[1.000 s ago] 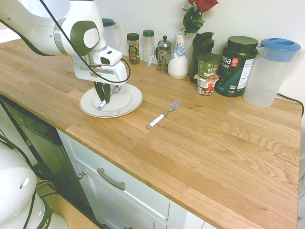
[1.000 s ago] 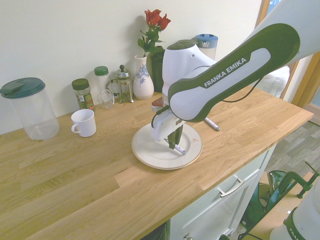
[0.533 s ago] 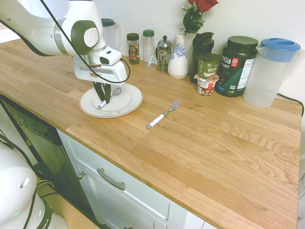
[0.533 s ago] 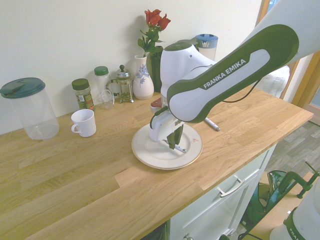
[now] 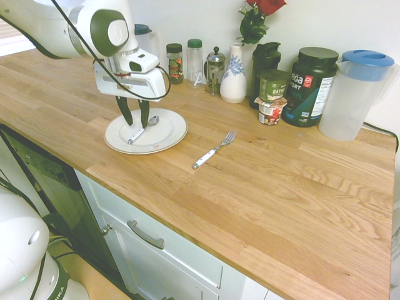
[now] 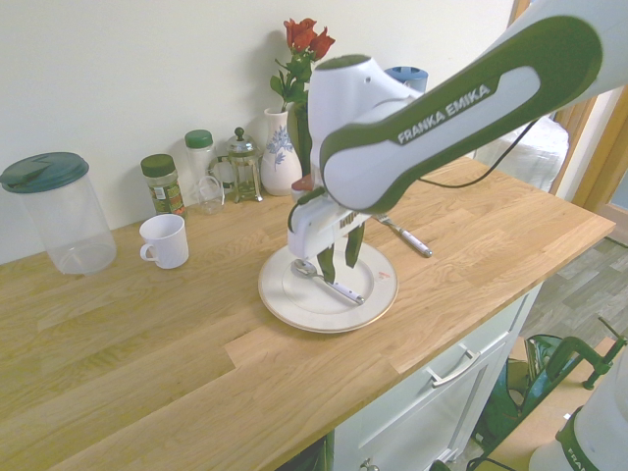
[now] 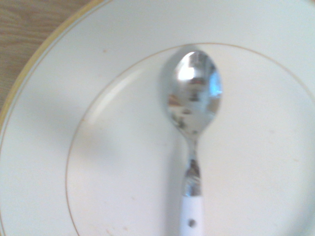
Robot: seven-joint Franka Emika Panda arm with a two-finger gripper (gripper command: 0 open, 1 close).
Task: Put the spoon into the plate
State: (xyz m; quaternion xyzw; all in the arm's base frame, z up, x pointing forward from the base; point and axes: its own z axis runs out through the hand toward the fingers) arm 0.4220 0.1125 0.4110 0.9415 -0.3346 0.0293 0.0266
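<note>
While the parted pincer (image 5: 135,127) is held just above, the spoon (image 5: 143,132) is seen directly beneath it, laid slantwise on the plate (image 5: 173,135), gripped by neither fingertip

Light wood-grain countertop (image 5: 269,200) over white cabinets, curved metal handle (image 5: 145,235) on drawer front (image 5: 181,250). Dark dishwasher front (image 5: 53,200) beside them. Plain off-white wall (image 6: 128,78) behind counter. Second exterior view: gray wood-look floor (image 6: 579,285), wooden door frame (image 6: 596,147) at right. Bright, soft light.
</note>
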